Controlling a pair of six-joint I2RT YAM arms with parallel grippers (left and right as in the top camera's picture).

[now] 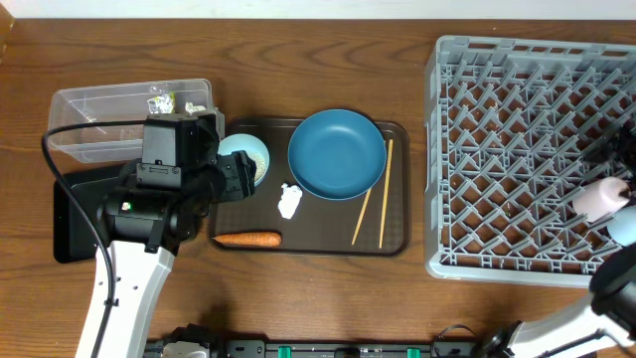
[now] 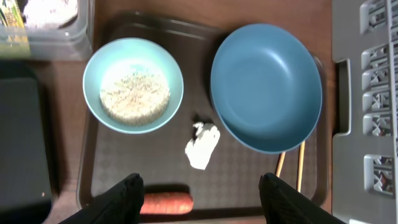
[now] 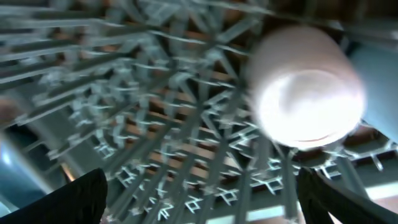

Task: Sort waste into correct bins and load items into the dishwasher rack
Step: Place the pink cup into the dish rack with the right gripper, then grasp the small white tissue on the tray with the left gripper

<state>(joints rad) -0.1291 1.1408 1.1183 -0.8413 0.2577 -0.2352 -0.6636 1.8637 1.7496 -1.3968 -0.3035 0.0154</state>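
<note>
Left end effector [image 2: 202, 200]: fingers partly open, nothing between them, touching nothing. It hangs over the left part of the dark brown serving tray [image 1: 397, 234].

Right end effector [image 3: 211, 200]: fingers spread wide and empty. It sits over the grey dishwasher rack [image 1: 517, 159], well to the right of the serving tray. The right wrist view is blurred.

- Small pink-white cup [image 3: 305, 87]: lies in the rack ahead of the right fingers, not gripped.
- Second pale blue bowl [image 1: 623, 227]: just beside the cup at the rack's right edge, mostly cut off.

On the serving tray:
- Large dark blue plate [image 1: 337, 153]: centre, toward the far side.
- Pale blue bowl [image 2: 133, 85]: far left corner, holding white rice [image 2: 134, 91].
- Crumpled white paper wad [image 2: 202, 145]: middle, just beside the plate's rim.
- Orange carrot stick [image 1: 247, 239]: near left edge, close to my left finger.
- Wooden chopsticks [image 1: 373, 194]: along the right side, with their far ends by the plate.

Off the tray's left side:
- Clear plastic tub [image 1: 109, 114]: by the far corner, with a yellow-green wrapper [image 1: 164, 101] and white paper inside.
- Flat black tray [image 1: 72, 214]: nearer, partly under my left arm.

The surface [image 1: 298, 60] is brown wood grain. A pale strip runs along its far edge. I cannot make out anything more of the room.
</note>
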